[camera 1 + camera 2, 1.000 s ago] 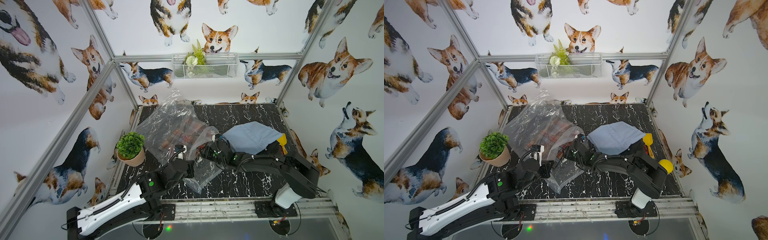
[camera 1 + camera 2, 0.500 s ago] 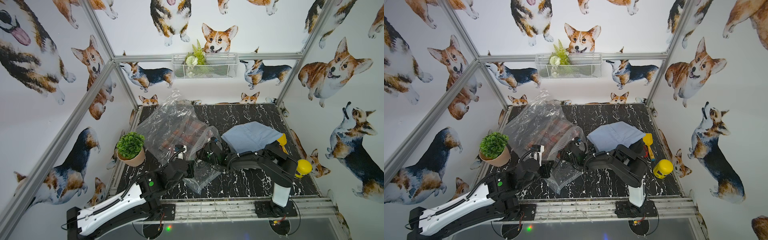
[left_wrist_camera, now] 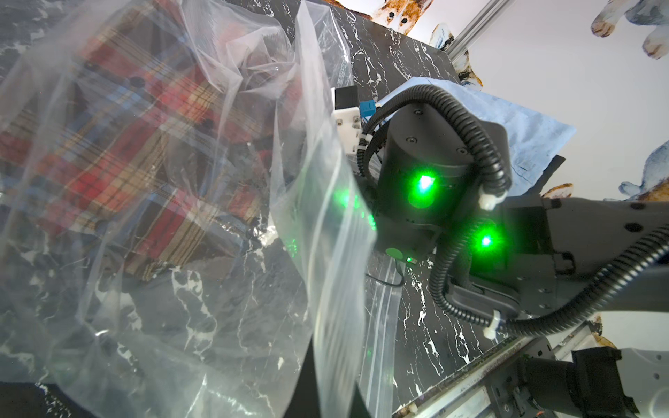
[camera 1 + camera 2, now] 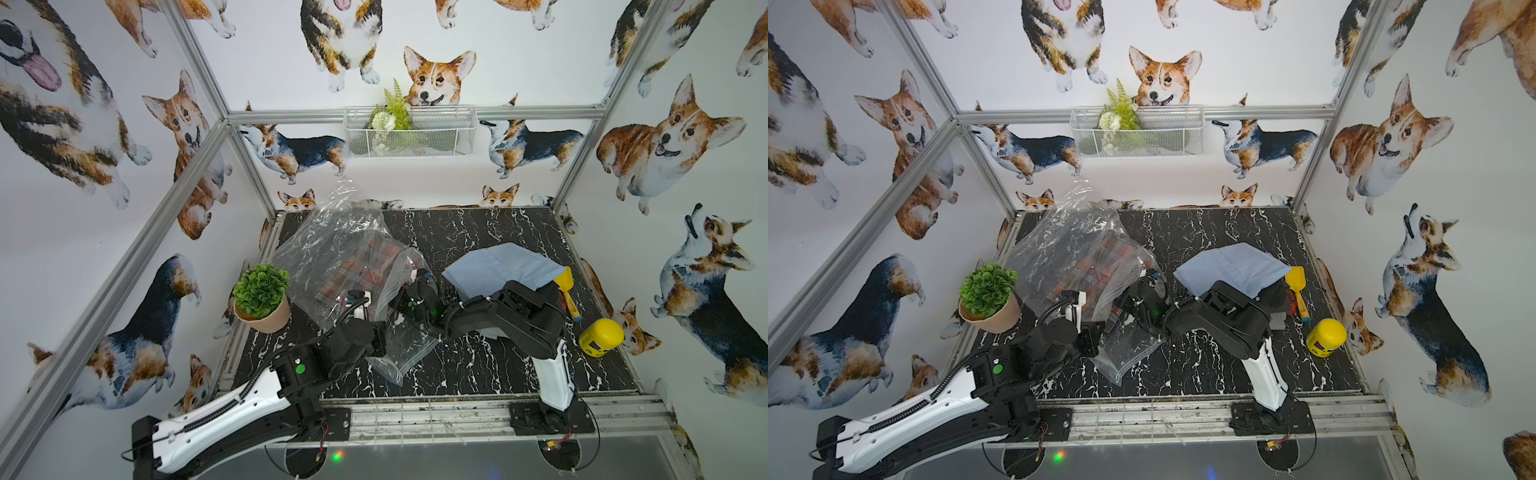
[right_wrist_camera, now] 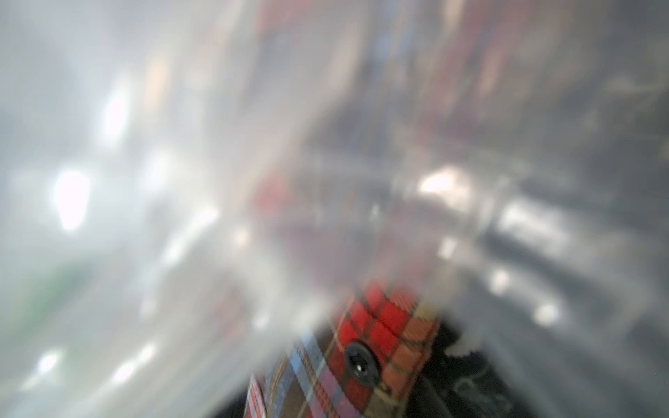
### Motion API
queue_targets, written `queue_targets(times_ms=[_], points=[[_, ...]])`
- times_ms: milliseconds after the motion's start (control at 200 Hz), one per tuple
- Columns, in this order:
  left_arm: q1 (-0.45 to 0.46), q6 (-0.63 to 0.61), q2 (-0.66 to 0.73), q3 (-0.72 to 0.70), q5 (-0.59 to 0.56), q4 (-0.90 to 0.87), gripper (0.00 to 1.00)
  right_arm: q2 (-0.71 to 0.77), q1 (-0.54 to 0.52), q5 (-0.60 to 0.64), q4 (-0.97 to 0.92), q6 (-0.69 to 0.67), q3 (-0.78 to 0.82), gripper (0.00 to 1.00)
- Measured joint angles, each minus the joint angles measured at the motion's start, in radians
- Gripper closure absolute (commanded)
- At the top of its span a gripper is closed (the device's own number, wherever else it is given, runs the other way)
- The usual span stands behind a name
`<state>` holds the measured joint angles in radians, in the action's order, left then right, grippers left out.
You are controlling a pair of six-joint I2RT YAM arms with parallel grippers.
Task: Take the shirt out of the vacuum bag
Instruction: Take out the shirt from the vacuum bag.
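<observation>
**Top views.** In both top views the vacuum bag (image 4: pixel 332 249) is lying crumpled on the black marble table (image 4: pixel 478 232), spreading away from both hands toward the back wall. The plaid shirt (image 4: pixel 357 270) is showing through the plastic, inside the bag, just ahead of the left hand (image 4: pixel 379 337). The left hand is clenching the bag's near edge, and a flap of plastic is standing up beside it. The right hand (image 4: pixel 409 293) is sitting at the bag's mouth, partly behind that flap. I cannot tell from here whether it is released or grasping. A folded blue cloth (image 4: pixel 503 270) is lying just behind the right hand's wrist. A potted plant (image 4: pixel 262 297) is standing near the left hand on its outer side, beside the bag.

**Left wrist view.** The vacuum bag (image 3: pixel 217 289) is filling the space ahead of the left hand, and a taut sheet of plastic is running back toward the hand. The plaid shirt (image 3: pixel 119 152) is lying deeper inside the bag. The right arm's wrist is glowing with green lights, and its hand is hiding behind the flap.

**Right wrist view.** Blurred plastic is pressing close to the lens. A strip of the plaid shirt (image 5: pixel 380 336) with a black button (image 5: pixel 360 360) is lying right at the right hand. The fingers are not showing clearly, so I cannot tell the grip.
</observation>
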<state>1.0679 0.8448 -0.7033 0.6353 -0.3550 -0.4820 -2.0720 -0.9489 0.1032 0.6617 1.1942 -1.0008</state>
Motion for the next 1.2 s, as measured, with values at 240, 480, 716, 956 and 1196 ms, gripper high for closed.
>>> queue_targets(times_ms=[240,480,716,956,1196], points=[[0.0,0.001,0.0,-0.013,0.0,-0.003,1.0,-0.08,0.016,0.0,0.087,0.034,-0.056,0.45],[0.0,0.004,-0.007,-0.014,0.0,-0.003,1.0,-0.107,0.029,-0.02,-0.031,0.029,-0.145,0.74],[0.0,0.004,0.005,-0.028,0.0,0.001,1.0,-0.087,0.046,-0.038,-0.046,0.022,-0.13,1.0],[0.0,0.007,0.035,-0.037,-0.015,-0.01,1.0,0.027,0.045,-0.071,-0.053,0.004,-0.061,1.0],[0.0,0.015,0.037,-0.039,-0.05,-0.036,1.0,0.184,0.007,-0.082,-0.056,-0.014,0.074,1.0]])
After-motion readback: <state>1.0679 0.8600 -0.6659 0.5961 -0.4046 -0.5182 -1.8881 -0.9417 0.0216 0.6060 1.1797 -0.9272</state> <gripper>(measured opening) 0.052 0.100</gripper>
